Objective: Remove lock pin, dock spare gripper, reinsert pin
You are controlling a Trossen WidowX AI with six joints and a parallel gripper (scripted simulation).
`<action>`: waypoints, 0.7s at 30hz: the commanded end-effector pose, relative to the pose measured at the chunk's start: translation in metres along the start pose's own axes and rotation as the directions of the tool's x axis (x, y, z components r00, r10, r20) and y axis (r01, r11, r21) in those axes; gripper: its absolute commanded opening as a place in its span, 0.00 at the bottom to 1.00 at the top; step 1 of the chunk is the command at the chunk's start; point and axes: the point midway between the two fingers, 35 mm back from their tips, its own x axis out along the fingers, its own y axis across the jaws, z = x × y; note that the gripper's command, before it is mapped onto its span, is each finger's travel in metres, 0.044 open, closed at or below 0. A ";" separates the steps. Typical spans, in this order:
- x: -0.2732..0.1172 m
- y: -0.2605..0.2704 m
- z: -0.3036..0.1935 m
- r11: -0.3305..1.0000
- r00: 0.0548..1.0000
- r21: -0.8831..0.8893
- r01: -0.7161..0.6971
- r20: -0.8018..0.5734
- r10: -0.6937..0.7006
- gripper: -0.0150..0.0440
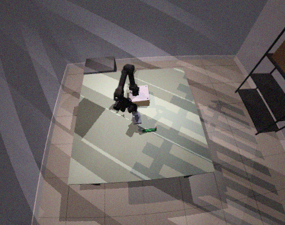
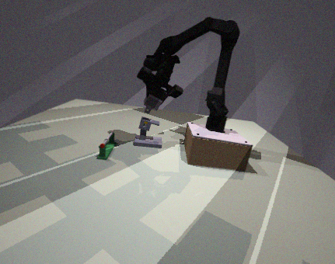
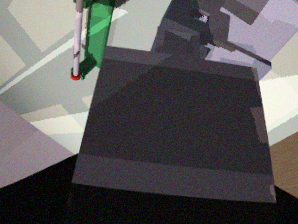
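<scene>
The lavender mount (image 1: 137, 122) (image 2: 148, 142) stands upright on the table, its socket (image 2: 144, 124) raised on a post. My gripper (image 2: 153, 99) (image 3: 163, 166) is shut on the spare gripper (image 2: 151, 103) (image 3: 175, 115), a blocky body that fills much of the wrist view. Its spigot (image 2: 148, 110) points down, tilted, just above the socket, with a small gap showing in the exterior view. The lock pin (image 2: 108, 138) (image 3: 77, 40), pale with a red head, lies along the green rack (image 1: 149, 130) (image 2: 106, 152) (image 3: 100, 32), apart from the mount. The socket opening is hidden in the wrist view.
The arm's base stands on a wooden box (image 1: 142, 102) (image 2: 217, 153) with a pink top, close to the mount. The green rack lies on the side of the mount away from the box. A dark shelf unit (image 1: 257, 112) stands on the floor beyond the table.
</scene>
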 end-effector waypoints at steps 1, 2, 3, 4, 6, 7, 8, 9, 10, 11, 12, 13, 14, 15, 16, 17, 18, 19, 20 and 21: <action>-0.003 0.009 -0.009 0.993 0.998 0.117 0.020 -0.060 -0.013 0.25; -0.004 0.010 -0.011 0.989 0.997 0.144 0.029 -0.072 -0.019 0.25; -0.004 0.011 -0.013 0.985 0.996 0.171 0.039 -0.085 -0.024 0.25; -0.005 0.012 -0.015 0.979 0.995 0.197 0.049 -0.098 -0.030 0.25; -0.006 0.015 -0.018 0.967 0.992 0.245 0.069 -0.121 -0.040 0.25; -0.006 0.015 -0.019 0.963 0.991 0.258 0.075 -0.127 -0.043 0.25; -0.006 0.016 -0.020 0.962 0.991 0.262 0.077 -0.129 -0.044 0.25; -0.006 0.016 -0.020 0.962 0.991 0.262 0.077 -0.129 -0.044 0.25; -0.006 0.016 -0.020 0.962 0.991 0.262 0.077 -0.129 -0.044 0.25; -0.006 0.016 -0.020 0.962 0.991 0.262 0.077 -0.129 -0.044 0.25; -0.006 0.016 -0.020 0.962 0.991 0.262 0.077 -0.129 -0.044 0.25; -0.006 0.016 -0.020 0.962 0.991 0.262 0.077 -0.129 -0.044 0.25; -0.006 0.016 -0.019 0.962 0.991 0.262 0.077 -0.129 -0.044 0.25; -0.004 0.016 -0.019 0.962 0.991 0.262 0.076 -0.129 -0.044 0.25; -0.003 0.015 -0.018 0.962 0.991 0.262 0.076 -0.128 -0.044 0.25; 0.000 0.015 -0.018 0.962 0.991 0.262 0.076 -0.127 -0.043 0.25; 0.002 0.015 -0.017 0.962 0.991 0.262 0.075 -0.126 -0.043 0.25; 0.005 0.015 -0.016 0.962 0.991 0.262 0.075 -0.125 -0.043 0.25; 0.007 0.014 -0.015 0.962 0.991 0.262 0.076 -0.124 -0.044 0.25; 0.007 0.014 -0.015 0.962 0.991 0.263 0.076 -0.124 -0.044 0.25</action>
